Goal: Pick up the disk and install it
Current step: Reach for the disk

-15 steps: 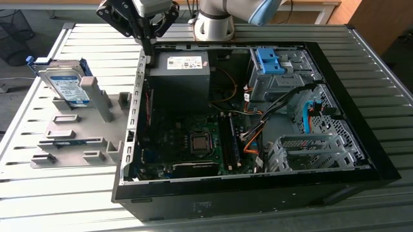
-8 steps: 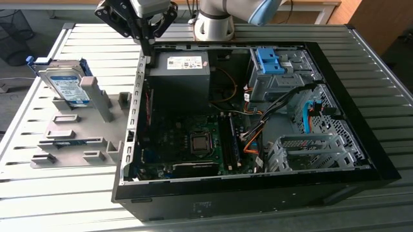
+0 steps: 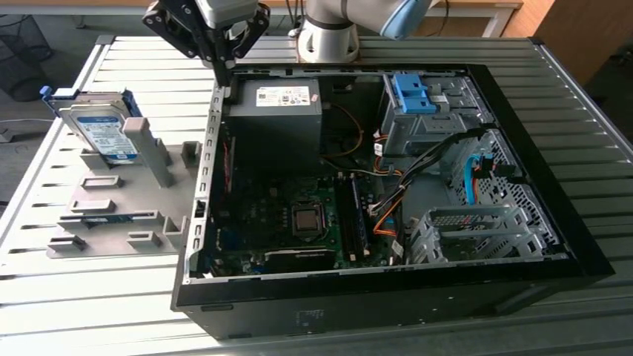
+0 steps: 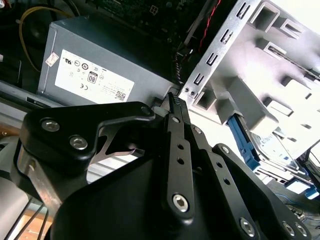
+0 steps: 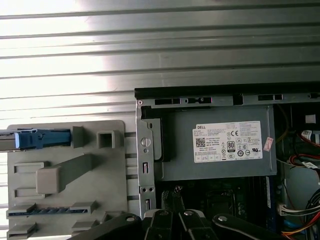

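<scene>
Surface (image 3: 99, 311): slatted metal, with a bare strip along the exterior view's left.
Case (image 3: 396, 311): lies open, its side wall just beside the holder.
Power supply (image 3: 272, 119): in the case corner nearest the pincer.
Holder (image 3: 109, 215): gray, on the surface outside the case.
Disk (image 3: 99, 132): upright in the holder, well apart from the pincer.
Pincer (image 3: 225, 80): tips together and holding nothing, above the case wall's edge.

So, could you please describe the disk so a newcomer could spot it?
Beside the open case, on the exterior view's left, lies a grey holder. The disk stands on edge at its far end: the only silver slab with a white-and-blue label in a blue frame.
</scene>
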### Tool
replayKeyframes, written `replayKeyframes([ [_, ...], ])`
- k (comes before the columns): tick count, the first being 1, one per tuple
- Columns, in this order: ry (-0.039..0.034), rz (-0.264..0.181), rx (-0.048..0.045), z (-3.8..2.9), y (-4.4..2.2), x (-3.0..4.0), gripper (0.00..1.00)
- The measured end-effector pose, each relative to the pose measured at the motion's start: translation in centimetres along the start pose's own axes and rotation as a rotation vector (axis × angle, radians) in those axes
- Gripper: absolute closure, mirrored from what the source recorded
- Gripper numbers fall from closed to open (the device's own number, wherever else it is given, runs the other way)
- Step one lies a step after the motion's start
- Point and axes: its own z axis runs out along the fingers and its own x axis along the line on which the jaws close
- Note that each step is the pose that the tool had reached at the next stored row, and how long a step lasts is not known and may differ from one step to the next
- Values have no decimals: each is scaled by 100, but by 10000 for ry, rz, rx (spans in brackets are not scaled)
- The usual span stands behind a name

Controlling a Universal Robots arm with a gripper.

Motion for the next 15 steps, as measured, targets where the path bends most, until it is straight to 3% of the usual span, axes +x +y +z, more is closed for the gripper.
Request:
replayKeyframes([
  [15, 3, -1, 1, 9, -5, 62, 89],
])
